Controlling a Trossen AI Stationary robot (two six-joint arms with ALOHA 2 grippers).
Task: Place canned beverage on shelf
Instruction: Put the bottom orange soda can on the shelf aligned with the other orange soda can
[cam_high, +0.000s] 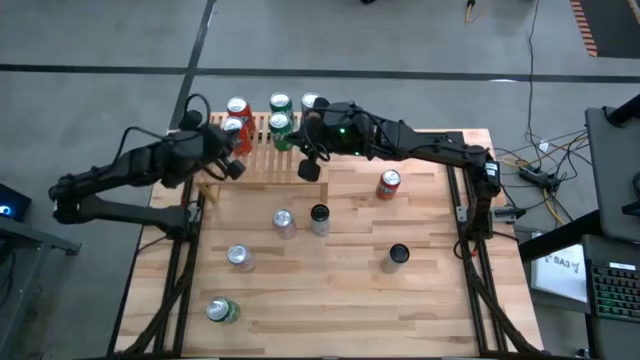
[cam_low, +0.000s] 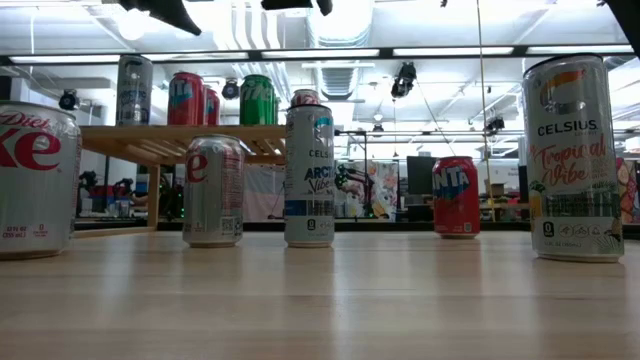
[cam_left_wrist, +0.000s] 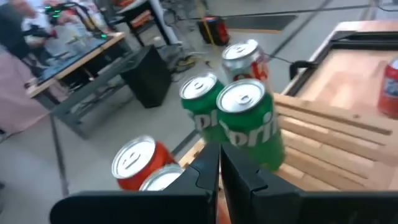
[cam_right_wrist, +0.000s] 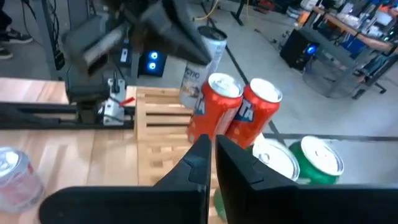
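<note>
Both arms are up at the far end of the table, over the shelf (cam_high: 262, 152), the light-wood slatted rack along the far edge. The left gripper (cam_high: 236, 166) hangs at the shelf's left end, just beside the two red cans (cam_high: 237, 107) there. In its wrist view its fingers (cam_left_wrist: 202, 171) are pressed together with nothing between them; two green cans (cam_left_wrist: 249, 121) stand just ahead on the slats.

The right gripper (cam_high: 309, 168) sits at the near edge of the shelf, close to the green cans (cam_high: 280, 103). Its fingers (cam_right_wrist: 200, 158) are also closed and empty, pointing toward the pair of red cans (cam_right_wrist: 217, 115), and a tall silver can (cam_right_wrist: 202, 62) stands behind them with the left arm above it.

Neither gripper holds a drink. Out on the open table, well apart from both grippers, the loose cans wait: a red can (cam_high: 389, 183) near the right side, a silver one (cam_high: 284, 222) and a dark-topped one (cam_high: 319, 216) side by side in the middle, another dark-topped can (cam_high: 398, 255), a silver can (cam_high: 239, 258), and a green can (cam_high: 222, 311) near the front.
</note>
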